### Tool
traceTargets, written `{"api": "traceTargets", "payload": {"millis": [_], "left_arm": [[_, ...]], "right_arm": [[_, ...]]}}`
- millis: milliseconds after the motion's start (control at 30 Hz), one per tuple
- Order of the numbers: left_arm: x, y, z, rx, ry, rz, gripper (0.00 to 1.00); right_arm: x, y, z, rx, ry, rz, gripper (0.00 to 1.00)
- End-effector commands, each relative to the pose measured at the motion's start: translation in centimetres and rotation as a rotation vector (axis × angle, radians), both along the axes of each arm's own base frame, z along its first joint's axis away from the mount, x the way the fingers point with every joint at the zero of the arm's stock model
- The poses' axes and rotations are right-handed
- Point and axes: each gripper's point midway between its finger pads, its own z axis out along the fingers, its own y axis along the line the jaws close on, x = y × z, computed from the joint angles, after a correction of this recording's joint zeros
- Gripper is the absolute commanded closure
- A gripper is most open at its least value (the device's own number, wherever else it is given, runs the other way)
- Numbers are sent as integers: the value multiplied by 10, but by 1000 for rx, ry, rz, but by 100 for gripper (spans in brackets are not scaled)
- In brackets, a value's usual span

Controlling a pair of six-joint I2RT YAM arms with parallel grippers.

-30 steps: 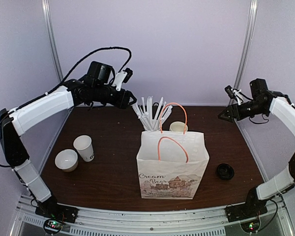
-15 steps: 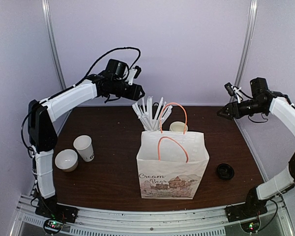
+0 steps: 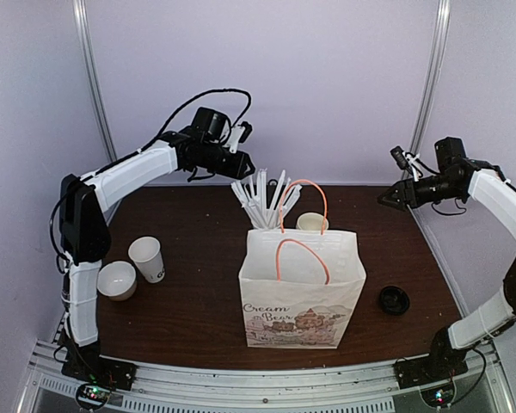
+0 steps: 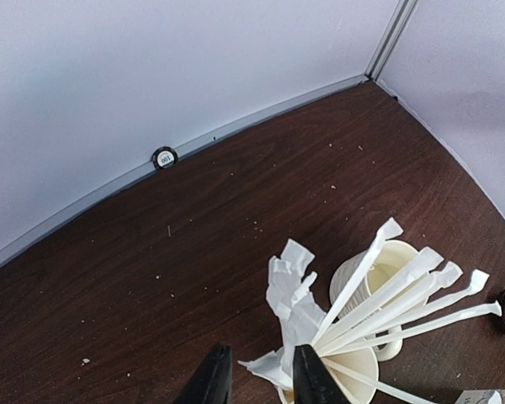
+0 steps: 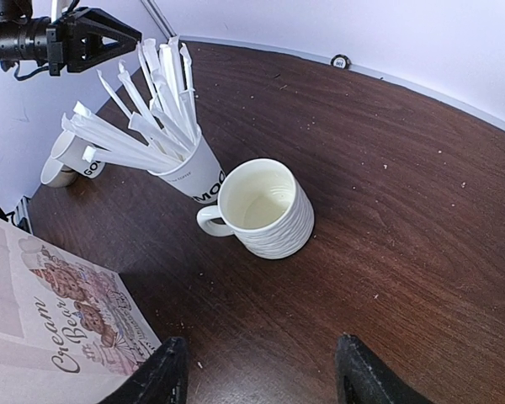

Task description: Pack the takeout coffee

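Packed: nothing seen; tall white paper cup (image 3: 146, 258) stands lidless on desk (image 3: 198, 301), outside white paper bag (image 3: 301, 288).
Hands: left hand (image 4: 259, 380) and right hand (image 5: 261, 370) released, empty.

- Table (image 3: 198, 301): dark brown wood grain, low sheen, dusted with pale crumbs.
- Paper bag (image 3: 303, 288): white matt paper, creased, printed front.
- Bag handles (image 3: 304, 181): orange cord.
- Takeout cup (image 3: 147, 258), 9 o'clock of the bag: white matt paper, black lettering.
- Lid (image 3: 394, 300), 4 o'clock of the bag: black plastic, slight gloss.
- Mug (image 5: 265, 210): cream ceramic, glazed, ribbed outside, smooth inside.
- Stick cup (image 5: 198, 177), 10 o'clock of the mug: printed paper; sticks in crinkled white paper wrappers.
- Corner post (image 3: 90, 86): bare satin metal.
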Motion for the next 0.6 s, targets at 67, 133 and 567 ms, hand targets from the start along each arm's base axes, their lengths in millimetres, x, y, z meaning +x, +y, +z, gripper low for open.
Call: {"api": "traceTargets", "payload": {"millis": [67,133,567], "left_arm": [[5,-4,3,-18,-1,-23,85],[5,-5,2,-19,2,-26,85],[-14,0,71,-99,-86,-66,100]], "right_arm": [[3,1,1,18,0,2,38],[3,1,1,19,-1,3,39],[5,1,-1,19,4,4,40]]}}
